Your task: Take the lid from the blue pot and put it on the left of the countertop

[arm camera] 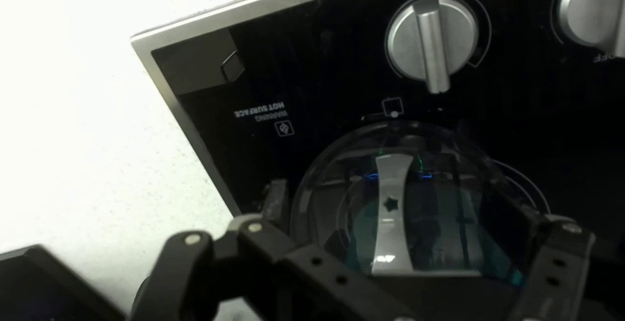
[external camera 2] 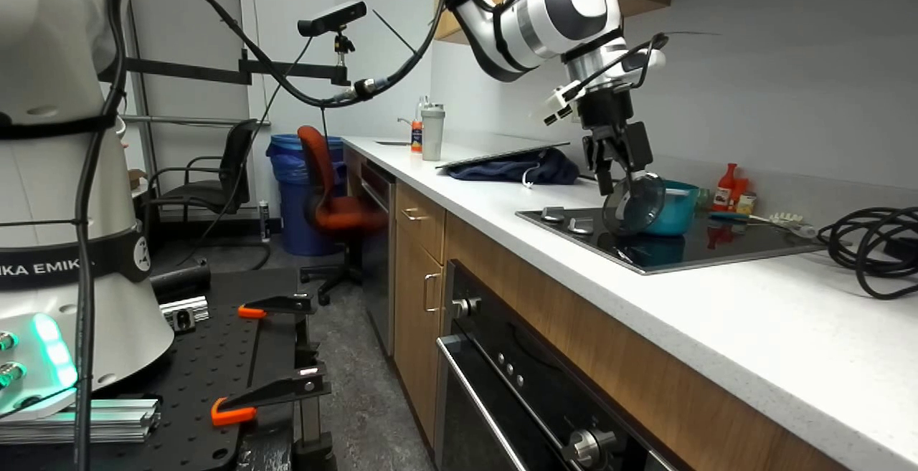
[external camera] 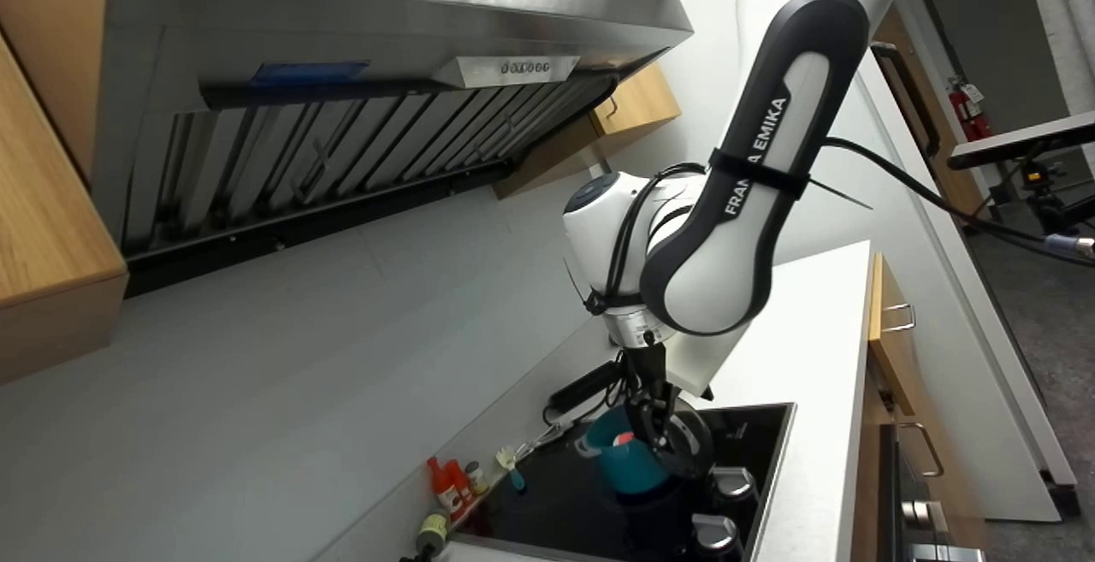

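Note:
The teal blue pot (external camera: 631, 466) stands uncovered on the black cooktop; it also shows in an exterior view (external camera 2: 680, 211). The clear lid (external camera 2: 638, 207) is tipped steeply on edge in front of the pot; it shows in an exterior view (external camera: 689, 442) too. In the wrist view the lid (arm camera: 439, 213) faces me, with its grey strap handle (arm camera: 393, 208) upright. My gripper (arm camera: 400, 203) is open, its fingers spread on both sides of the lid. I cannot tell if the fingertips touch its rim. The gripper points down in both exterior views (external camera: 654, 425) (external camera 2: 622, 180).
The white countertop (external camera 2: 724, 313) surrounds the cooktop (external camera 2: 724, 249). Silver knobs (arm camera: 432, 37) stand near the lid. Red bottles (external camera 2: 724, 188) and a brush (external camera 2: 785, 220) lie behind the pot. Black cables (external camera 2: 882, 241) and a dark cloth (external camera 2: 523, 168) flank the cooktop. A hood (external camera: 385, 100) hangs above.

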`<state>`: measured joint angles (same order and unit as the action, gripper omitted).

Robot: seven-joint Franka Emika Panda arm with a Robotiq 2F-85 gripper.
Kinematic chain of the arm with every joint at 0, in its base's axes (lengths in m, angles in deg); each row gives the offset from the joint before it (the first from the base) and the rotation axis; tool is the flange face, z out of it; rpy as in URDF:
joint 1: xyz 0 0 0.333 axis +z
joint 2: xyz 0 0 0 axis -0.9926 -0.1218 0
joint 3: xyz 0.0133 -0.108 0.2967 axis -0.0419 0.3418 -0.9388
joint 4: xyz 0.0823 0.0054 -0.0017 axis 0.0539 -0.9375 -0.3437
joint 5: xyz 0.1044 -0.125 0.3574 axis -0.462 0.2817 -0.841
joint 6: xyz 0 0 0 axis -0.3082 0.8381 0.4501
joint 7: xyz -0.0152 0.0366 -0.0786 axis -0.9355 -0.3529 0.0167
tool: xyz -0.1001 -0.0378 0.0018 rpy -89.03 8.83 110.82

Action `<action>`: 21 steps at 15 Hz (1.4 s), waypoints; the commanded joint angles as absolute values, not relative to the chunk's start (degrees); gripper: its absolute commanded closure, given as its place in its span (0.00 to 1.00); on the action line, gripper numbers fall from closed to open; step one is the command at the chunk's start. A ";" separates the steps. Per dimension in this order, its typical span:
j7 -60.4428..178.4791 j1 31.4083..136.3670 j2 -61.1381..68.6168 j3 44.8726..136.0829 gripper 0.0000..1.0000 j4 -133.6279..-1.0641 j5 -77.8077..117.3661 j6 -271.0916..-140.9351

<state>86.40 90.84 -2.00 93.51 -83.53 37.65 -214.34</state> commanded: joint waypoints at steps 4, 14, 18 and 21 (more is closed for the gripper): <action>81.34 90.03 -6.18 92.79 0.01 -78.01 32.78 -214.66; 79.73 90.14 -8.94 92.48 0.78 -74.59 30.71 -213.54; 80.33 90.70 -8.23 92.82 1.00 -75.12 31.28 -212.85; 79.39 90.70 -6.80 92.40 0.95 -76.33 31.16 -212.74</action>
